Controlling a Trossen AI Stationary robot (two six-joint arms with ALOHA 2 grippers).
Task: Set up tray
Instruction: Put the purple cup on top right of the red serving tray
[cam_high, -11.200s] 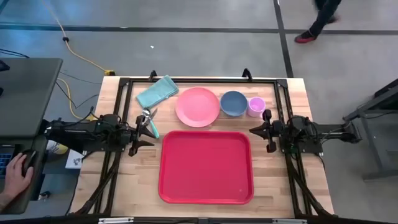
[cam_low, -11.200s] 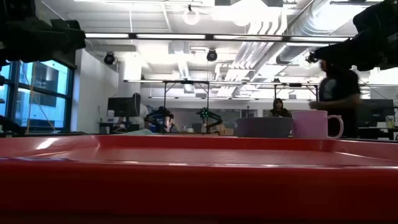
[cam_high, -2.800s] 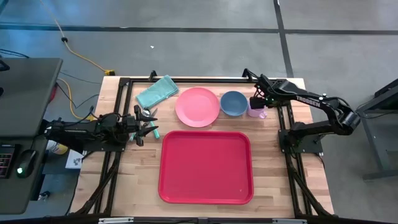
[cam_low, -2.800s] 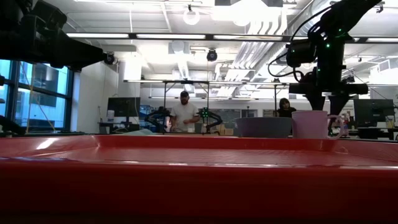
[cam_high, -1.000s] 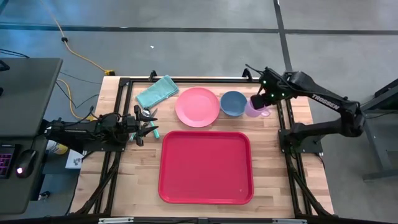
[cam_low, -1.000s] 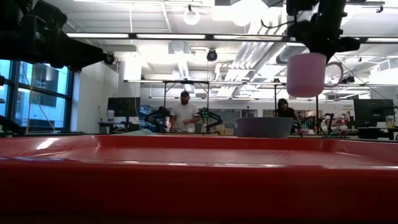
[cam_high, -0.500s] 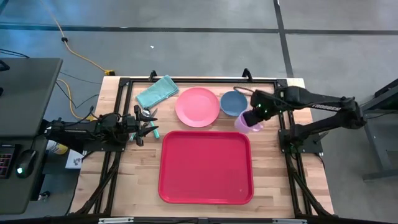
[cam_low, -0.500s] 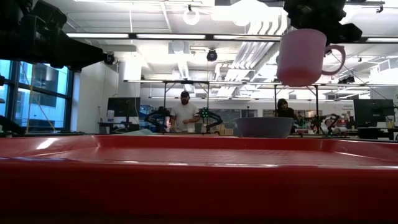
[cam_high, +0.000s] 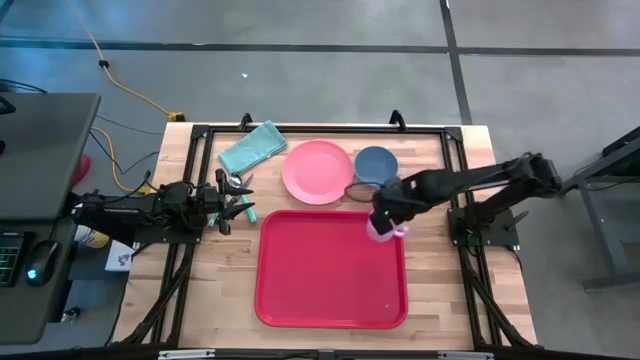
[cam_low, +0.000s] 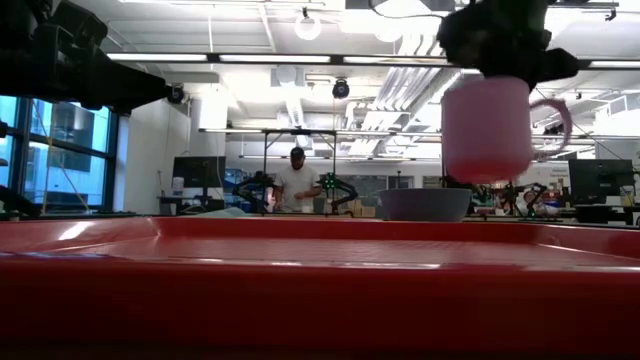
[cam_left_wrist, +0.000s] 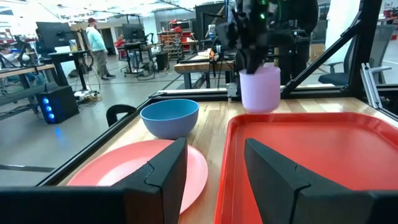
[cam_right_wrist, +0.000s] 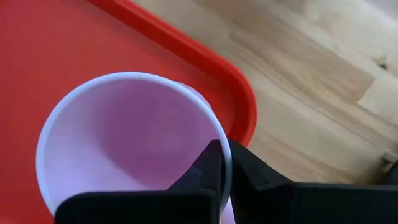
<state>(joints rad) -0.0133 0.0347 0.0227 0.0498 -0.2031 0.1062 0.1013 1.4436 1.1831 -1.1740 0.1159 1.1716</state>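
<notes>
The right claw (cam_high: 384, 222) is pinched shut on the rim of the pink cup (cam_high: 378, 229), holding it up over the far right corner of the red tray (cam_high: 330, 290) on the counter (cam_high: 225, 290), probably so it can set the cup down inside, while the left claw (cam_high: 228, 200), half open and holding nothing, waits beside the tray's left edge.

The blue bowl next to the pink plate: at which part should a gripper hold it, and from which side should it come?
Probably best at the rim, from above. The blue bowl stands upright and open, so one finger could go inside and one outside its thin wall. The side away from the pink plate looks freer; the right gripper now holds the pink mug over the tray.
</notes>
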